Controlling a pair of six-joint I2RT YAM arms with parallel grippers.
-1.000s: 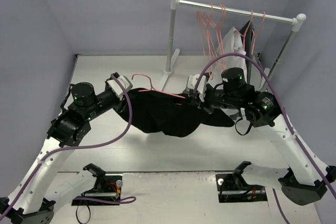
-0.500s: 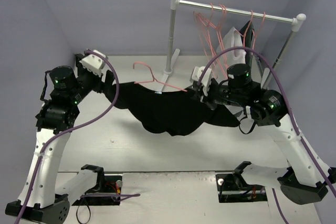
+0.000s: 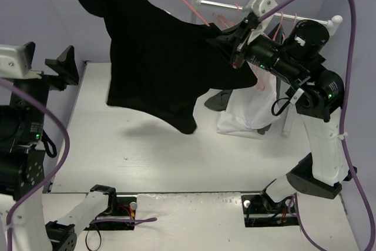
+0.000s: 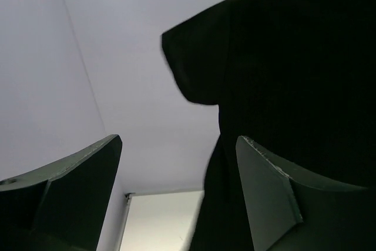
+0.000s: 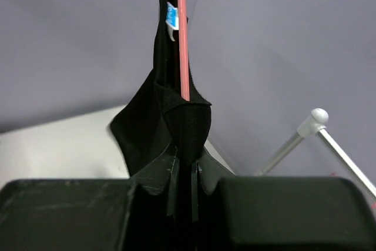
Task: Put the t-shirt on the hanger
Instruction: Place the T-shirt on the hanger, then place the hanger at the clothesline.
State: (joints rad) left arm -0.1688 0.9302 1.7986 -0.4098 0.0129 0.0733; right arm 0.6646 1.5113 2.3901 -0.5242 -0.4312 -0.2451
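T-shirt point(image 3: 153, 57) now aloft, off white table point(image 3: 176, 157)

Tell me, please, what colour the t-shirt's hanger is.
The hanger is pink, clearest in the right wrist view.

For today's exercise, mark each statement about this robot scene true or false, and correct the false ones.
1. The right gripper holds the black t-shirt up off the table. True.
2. The left gripper is clamped on a sleeve. False: its fingers are spread with nothing between them, apart from the shirt.
3. The pink hanger runs into the right gripper's closed fingers together with the fabric. True.
4. The rack rail is bare. False: spare pink hangers hang on it.
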